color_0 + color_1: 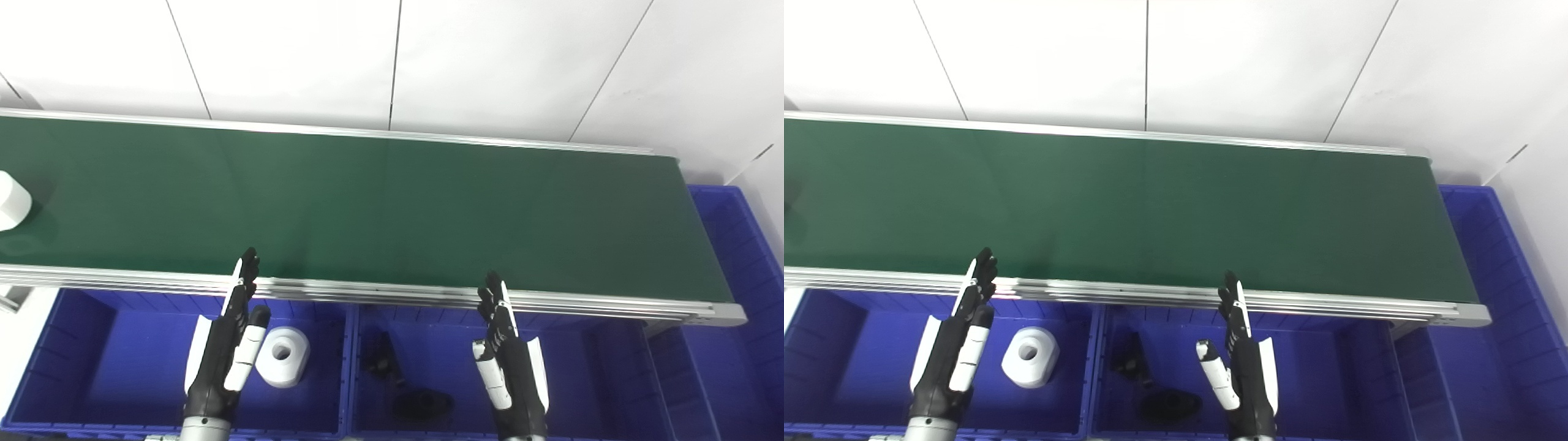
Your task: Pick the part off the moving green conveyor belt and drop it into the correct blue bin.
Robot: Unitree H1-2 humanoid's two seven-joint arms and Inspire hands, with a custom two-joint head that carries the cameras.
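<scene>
Left eye view shows the part I must take: one white cylindrical part (11, 201), cut by the picture's edge at 9 o'clock, riding on the green conveyor belt (380, 208). The right eye view does not reach it. It is well apart from both my hands.

My left hand (229, 343) is empty, fingers straight and a little spread, raised over the left blue bin (73, 361) with its fingertips reaching the belt's near aluminium rail (380, 293). My right hand (508, 361) is likewise empty and extended, poised over the middle blue bin (569, 367), fingertips near the same rail. Neither grips anything.

What could go wrong, as I judge it: the belt carries the part along, so closing my fingers too early or too late would knock it over or let it slide past toward the belt's end at 3 o'clock. The part looks round and smooth, so a pinch off its middle could roll it away. Dropping it among the dark parts instead of beside its white match would spoil the sort.

Counted: one white part on the belt; one white hollow roller (283, 356) in the left bin; what look like two black parts (422, 404) in the middle bin, though they are dim; three blue bins, the third (735, 245) at 3 o'clock; two hands.
</scene>
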